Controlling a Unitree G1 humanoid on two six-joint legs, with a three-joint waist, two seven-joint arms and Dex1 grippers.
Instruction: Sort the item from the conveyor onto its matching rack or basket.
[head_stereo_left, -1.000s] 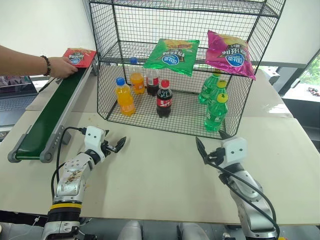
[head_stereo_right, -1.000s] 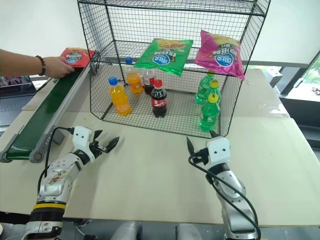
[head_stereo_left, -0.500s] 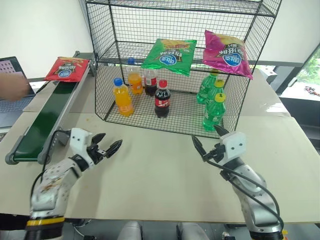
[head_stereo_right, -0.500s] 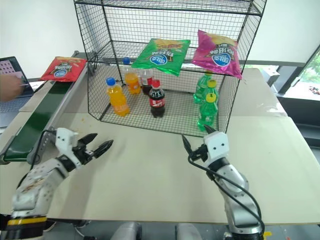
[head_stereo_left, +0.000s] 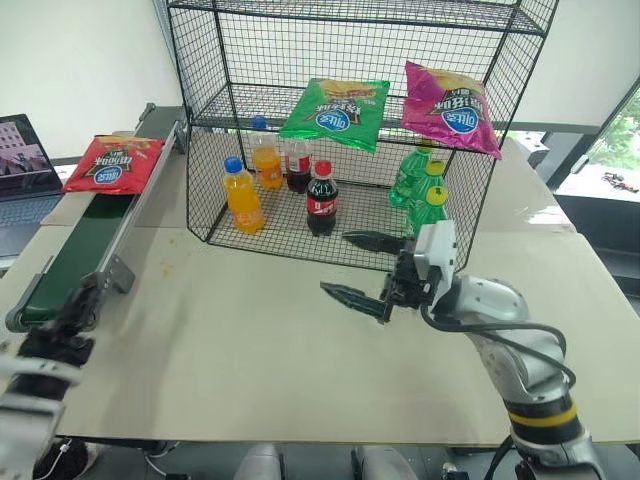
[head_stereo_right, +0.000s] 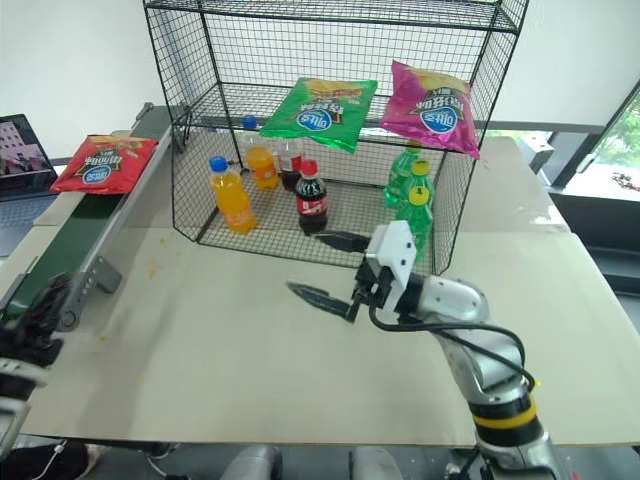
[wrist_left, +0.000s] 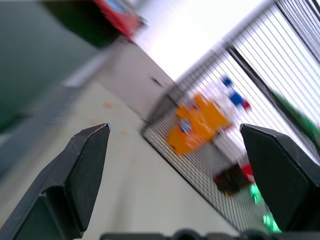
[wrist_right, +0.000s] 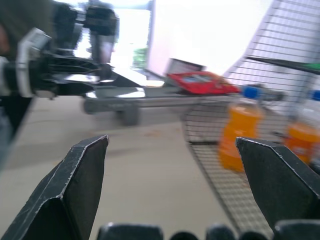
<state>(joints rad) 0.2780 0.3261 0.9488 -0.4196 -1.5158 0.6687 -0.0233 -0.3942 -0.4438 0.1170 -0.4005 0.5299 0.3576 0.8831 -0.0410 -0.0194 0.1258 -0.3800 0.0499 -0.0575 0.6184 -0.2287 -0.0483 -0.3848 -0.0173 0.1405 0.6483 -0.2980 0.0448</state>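
The item, a red chip bag (head_stereo_left: 112, 165), lies flat on the far part of the dark-green conveyor (head_stereo_left: 78, 243) at the left; it also shows in the right wrist view as the red bag (wrist_right: 200, 80). The black wire rack (head_stereo_left: 200, 185) stands at the table's back centre. My left gripper (wrist_left: 175, 131) is open and empty, raised at the near left beside the conveyor's near end, well short of the bag. My right gripper (head_stereo_left: 360, 270) is open and empty, raised in front of the rack and pointing left.
A green chip bag (head_stereo_left: 335, 112) and a magenta chip bag (head_stereo_left: 450, 105) lie on the rack's middle shelf. Orange bottles (head_stereo_left: 243, 195), a cola bottle (head_stereo_left: 321, 198) and green bottles (head_stereo_left: 425, 190) stand on its bottom shelf. A laptop (head_stereo_left: 25, 150) sits at the far left.
The person's hand let go of the red bag and left; the bag rode nearer along the belt. My left gripper pulled back and left. My right gripper rose and swung to point left.
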